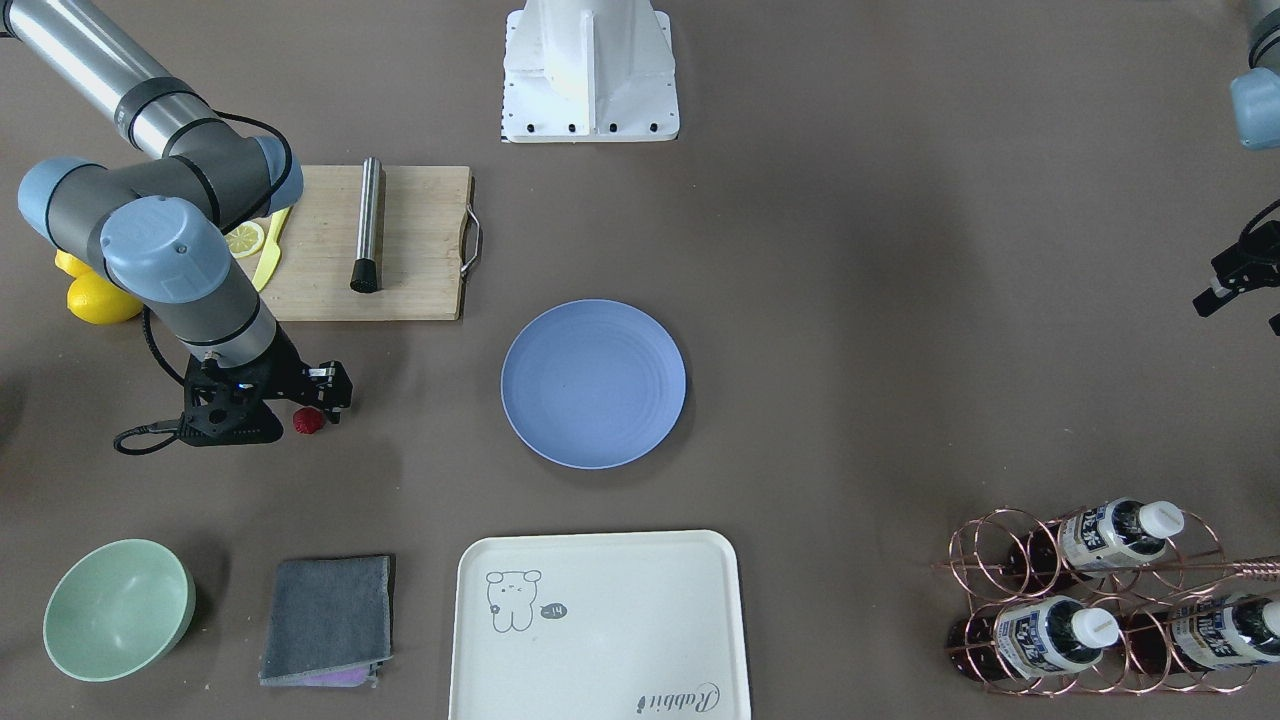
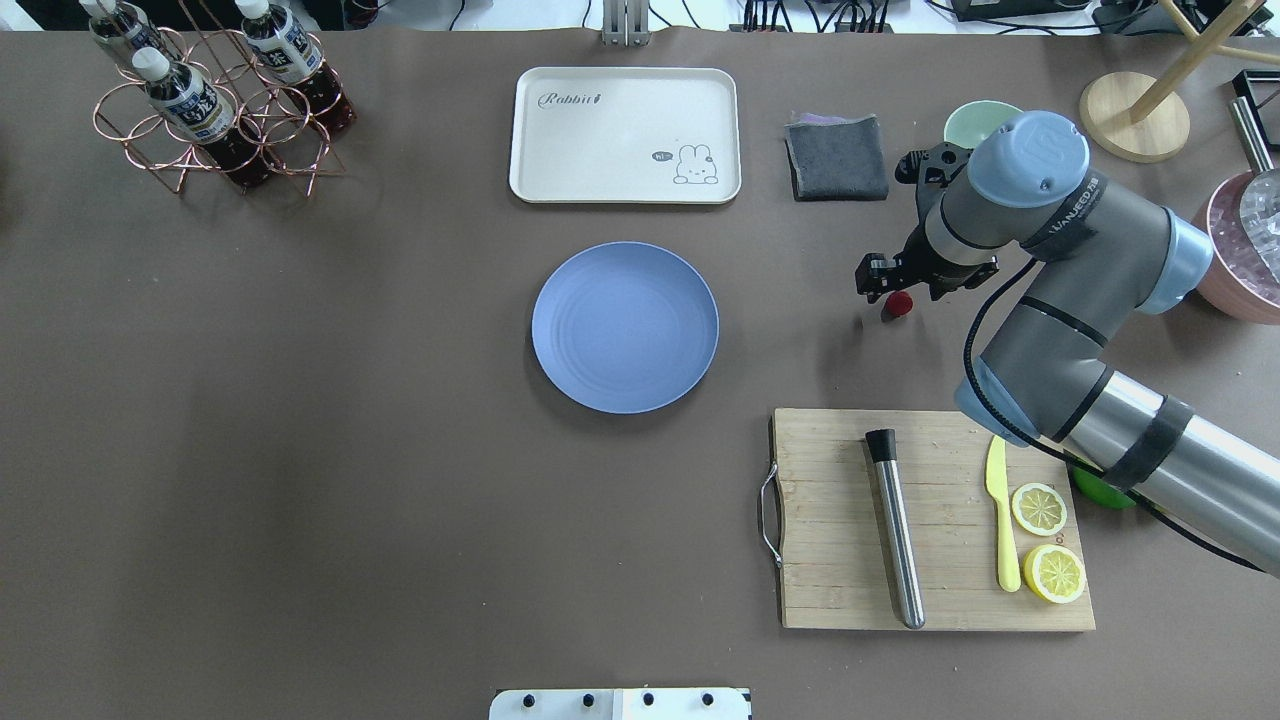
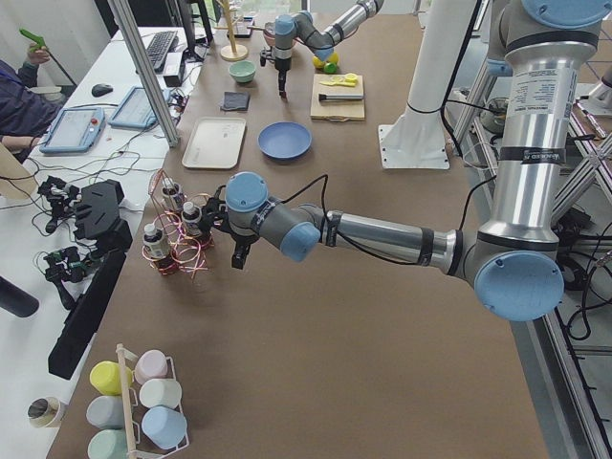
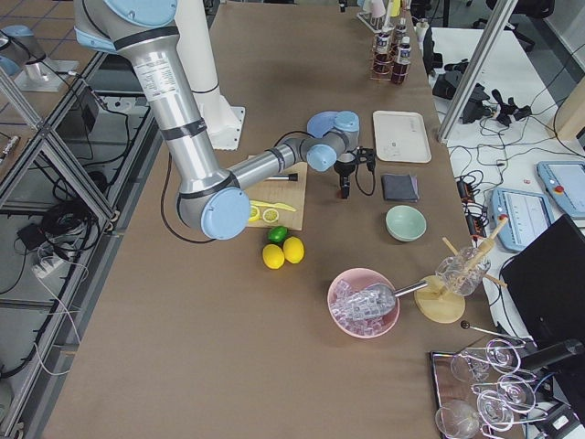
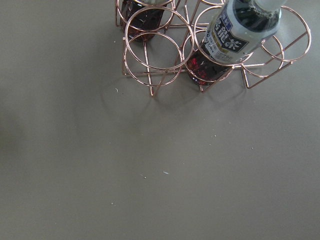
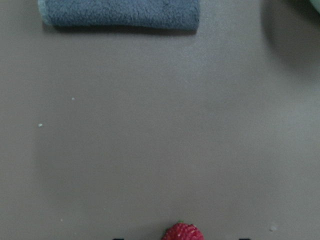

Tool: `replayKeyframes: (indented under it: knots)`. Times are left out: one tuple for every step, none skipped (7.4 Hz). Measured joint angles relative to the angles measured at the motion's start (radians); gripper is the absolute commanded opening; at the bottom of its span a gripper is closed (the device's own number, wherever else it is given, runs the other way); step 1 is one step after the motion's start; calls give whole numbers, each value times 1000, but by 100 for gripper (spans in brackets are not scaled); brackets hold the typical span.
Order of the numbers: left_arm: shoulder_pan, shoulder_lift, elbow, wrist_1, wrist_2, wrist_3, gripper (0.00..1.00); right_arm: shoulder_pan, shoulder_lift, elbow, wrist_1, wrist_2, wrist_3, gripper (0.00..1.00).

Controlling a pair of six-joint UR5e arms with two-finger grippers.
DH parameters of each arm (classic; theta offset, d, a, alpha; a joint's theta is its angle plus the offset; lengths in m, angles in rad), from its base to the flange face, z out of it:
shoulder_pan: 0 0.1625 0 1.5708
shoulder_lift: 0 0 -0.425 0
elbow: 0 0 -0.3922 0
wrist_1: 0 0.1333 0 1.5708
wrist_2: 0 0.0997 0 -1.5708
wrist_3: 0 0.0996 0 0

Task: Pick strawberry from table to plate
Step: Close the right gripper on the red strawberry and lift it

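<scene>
The strawberry [image 1: 308, 421] is a small dark-red berry on the grey-brown table [image 1: 850, 300], well to the side of the blue plate [image 1: 593, 383]. My right gripper [image 1: 320, 402] hangs directly over the berry, open. In the right wrist view the strawberry [image 6: 183, 233] sits at the bottom edge, midway between the two fingertips that barely show there. The plate [image 2: 625, 326] has nothing on it. My left gripper [image 1: 1228, 288] is far off beside the bottle rack [image 1: 1090, 600]; only part of it shows and it is open.
A wooden cutting board [image 2: 935, 520] carries a steel muddler, a yellow knife and lemon slices. A grey cloth [image 2: 836, 157], a pale green bowl [image 1: 118, 608] and a cream tray [image 2: 625, 134] lie beyond the berry. Whole lemons [image 1: 100, 296] sit under the right arm.
</scene>
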Motion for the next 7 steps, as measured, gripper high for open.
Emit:
replayKeyframes:
  knots:
    - [-2, 0, 0, 1, 1, 0, 98, -9, 1, -5, 0, -13, 0, 56]
    - [-5, 0, 1, 1, 1, 0, 98, -15, 1, -7, 0, -25, 1, 35]
    - [-9, 0, 1, 1, 2, 0, 98, -18, 1, -8, 0, -31, 13, 0]
    - [-12, 0, 2, 1, 3, 0, 98, -21, 1, -8, 0, -33, 37, 0]
    - [-14, -1, 4, 2, 4, 0, 98, -25, 5, -7, 1, -33, 58, 0]
    - [-22, -2, 16, 2, 5, 1, 98, -28, 17, -4, 1, -33, 79, 0]
    - [-38, -4, 38, 3, 6, 4, 98, -31, 40, -1, 0, -32, 110, 0]
